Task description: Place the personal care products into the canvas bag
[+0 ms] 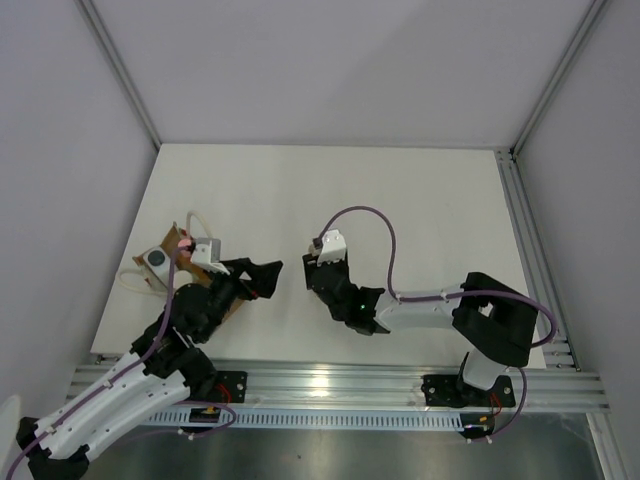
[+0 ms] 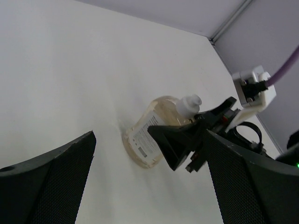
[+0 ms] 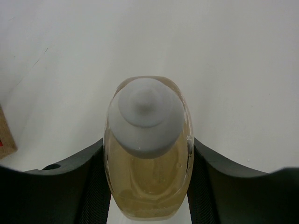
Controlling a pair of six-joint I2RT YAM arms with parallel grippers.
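The amber translucent plastic bottle (image 2: pixel 148 136) with a cream cap and a white printed label is seen upright above the white flat table (image 1: pixel 400 190), near its middle and well apart from the tan-brown canvas bag (image 1: pixel 176 236). The bottle body is clamped between the two black fingers of the right gripper (image 3: pixel 147 161), one finger pressed against each side. The left gripper (image 1: pixel 262 280) is held released, its jaws spread wide with nothing between them, facing the bottle. The bag, with cream loop handles, is located at the left of the table, partly covered by the left arm
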